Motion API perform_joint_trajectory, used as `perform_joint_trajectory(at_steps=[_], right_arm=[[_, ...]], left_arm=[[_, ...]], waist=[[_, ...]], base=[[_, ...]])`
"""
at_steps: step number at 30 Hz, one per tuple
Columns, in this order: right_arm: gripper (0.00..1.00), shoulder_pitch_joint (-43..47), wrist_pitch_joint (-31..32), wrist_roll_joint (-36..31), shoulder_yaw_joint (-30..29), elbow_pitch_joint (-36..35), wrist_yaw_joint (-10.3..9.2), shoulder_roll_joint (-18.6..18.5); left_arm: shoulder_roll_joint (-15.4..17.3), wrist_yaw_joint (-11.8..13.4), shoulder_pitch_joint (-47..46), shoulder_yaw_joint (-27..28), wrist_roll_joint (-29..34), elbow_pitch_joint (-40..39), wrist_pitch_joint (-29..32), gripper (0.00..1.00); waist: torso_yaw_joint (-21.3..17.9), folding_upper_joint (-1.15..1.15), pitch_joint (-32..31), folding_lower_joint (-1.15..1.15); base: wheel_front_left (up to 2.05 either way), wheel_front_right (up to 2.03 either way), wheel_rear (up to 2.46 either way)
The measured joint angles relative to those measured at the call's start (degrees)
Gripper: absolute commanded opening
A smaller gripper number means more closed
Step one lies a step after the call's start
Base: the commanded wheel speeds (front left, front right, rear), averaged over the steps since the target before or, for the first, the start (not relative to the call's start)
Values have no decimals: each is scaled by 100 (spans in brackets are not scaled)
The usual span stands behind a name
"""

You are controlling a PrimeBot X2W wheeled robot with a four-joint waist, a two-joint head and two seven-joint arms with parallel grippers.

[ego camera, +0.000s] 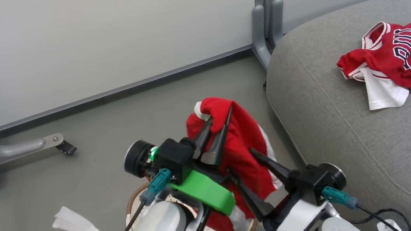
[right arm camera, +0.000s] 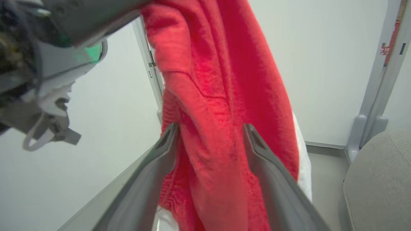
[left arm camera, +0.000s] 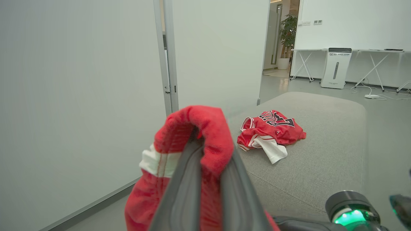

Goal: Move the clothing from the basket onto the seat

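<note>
A red garment with white side stripes (ego camera: 242,142) hangs in the air above the basket (ego camera: 132,198), pinched near its top by my left gripper (ego camera: 221,114), which is shut on it. In the left wrist view the fabric (left arm camera: 205,128) folds over the fingertips of that gripper (left arm camera: 208,150). My right gripper (ego camera: 241,161) stands open just right of and below the left one. Its fingers (right arm camera: 269,166) are spread wide, and the hanging red cloth (right arm camera: 218,96) falls between them. The red jersey with dark letters and numbers (ego camera: 406,57) (left arm camera: 271,130) lies crumpled on the grey seat (ego camera: 349,133) (left arm camera: 321,154).
Pale partition walls stand behind, with grey metal feet (ego camera: 269,25) and a caster (ego camera: 67,147) on the grey floor. A white cloth strip (ego camera: 82,230) lies left of the basket. A black cable (ego camera: 382,214) runs at the seat's lower edge. An air purifier (left arm camera: 336,68) stands far beyond the seat.
</note>
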Motion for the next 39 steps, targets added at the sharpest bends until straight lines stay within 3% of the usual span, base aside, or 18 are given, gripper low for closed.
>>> perform_joint_trajectory(at_steps=[8,9,10,11,12,22,23,25,26,39], right_arm=[[100,-56,0,67,127,575,0,21],[81,-52,0,86,111,616,0,20],[44,-44,0,100,91,635,0,20],[18,-36,0,105,82,637,0,20],[0,-28,0,114,100,642,0,19],[0,77,0,130,90,605,0,21],[0,90,0,130,80,598,0,21],[0,108,0,127,49,584,0,21],[0,118,0,120,33,577,0,21],[0,268,0,-24,-404,359,0,21]], left_arm=[[-177,-111,-58,-178,-198,-347,223,0],[-178,-110,-60,-194,-198,-386,254,0],[-178,-108,-62,-209,-198,-417,271,0],[-177,-104,-64,-226,-198,-436,297,0],[-170,-102,-64,-247,-198,-450,327,0],[-25,18,-32,-307,-122,-369,381,0],[-23,23,-20,-310,-123,-355,396,7],[-2,34,-5,-326,-121,-320,404,75],[8,56,3,-324,-121,-307,403,100],[118,149,42,-379,-102,-167,465,100]], waist=[[125,0,10,0],[136,0,15,0],[146,0,21,0],[153,0,25,0],[160,0,30,0],[137,0,23,0],[138,0,20,0],[143,0,15,0],[146,0,13,0],[175,0,25,0]], base=[[0,0,0],[0,0,0],[0,0,0],[0,0,0],[0,0,0],[0,0,0],[0,0,0],[0,0,0],[0,0,0],[0,0,0]])
